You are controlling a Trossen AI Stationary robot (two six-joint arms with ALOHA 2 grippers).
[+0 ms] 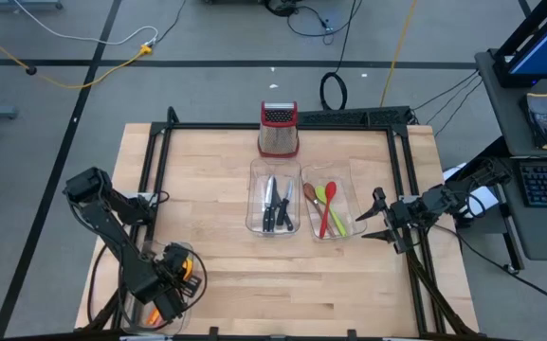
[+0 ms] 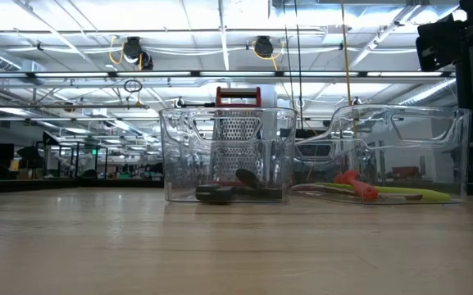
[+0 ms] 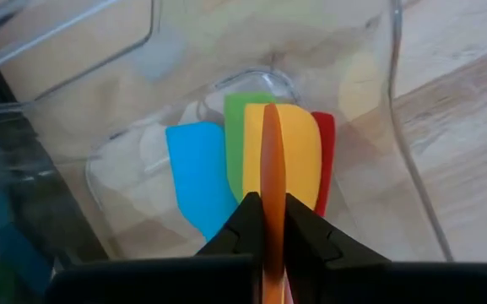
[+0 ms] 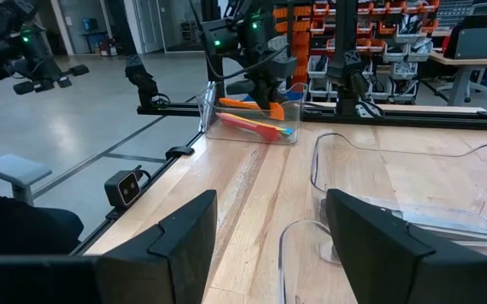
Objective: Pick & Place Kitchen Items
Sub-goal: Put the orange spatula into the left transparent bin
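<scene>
On the left of the wooden bench [image 1: 226, 275], the left gripper [image 3: 264, 228] reached down into a clear plastic tray [image 3: 378, 76] at the near left corner, and its two dark fingers [image 3: 311, 232] were clamped on the thin edge of an orange spatula [image 3: 272, 160]. The left wrist view showed what lay under it: four flat plastic blades side by side, one blue [image 3: 201, 173], one green [image 3: 236, 118], one yellow [image 3: 300, 152] and one red [image 3: 325, 156]. From the high view this tray was mostly hidden by the arm. In the middle of the bench stood two more clear trays with rounded corners. The left one [image 1: 273, 204] held about three black-handled steel knives [image 1: 273, 204]; I could not count them for sure. The right one [image 1: 330, 208] held three utensils: a brown spoon [image 1: 309, 193], a green spoon [image 1: 331, 194] and a red spoon [image 1: 324, 220]. Behind them stood one boxy metal grater [image 1: 278, 130] with a red top; the low view showed its perforated face through the tray wall. On the right edge, the right gripper [image 1: 375, 220] hung above the bench with fingers apart and empty.
</scene>
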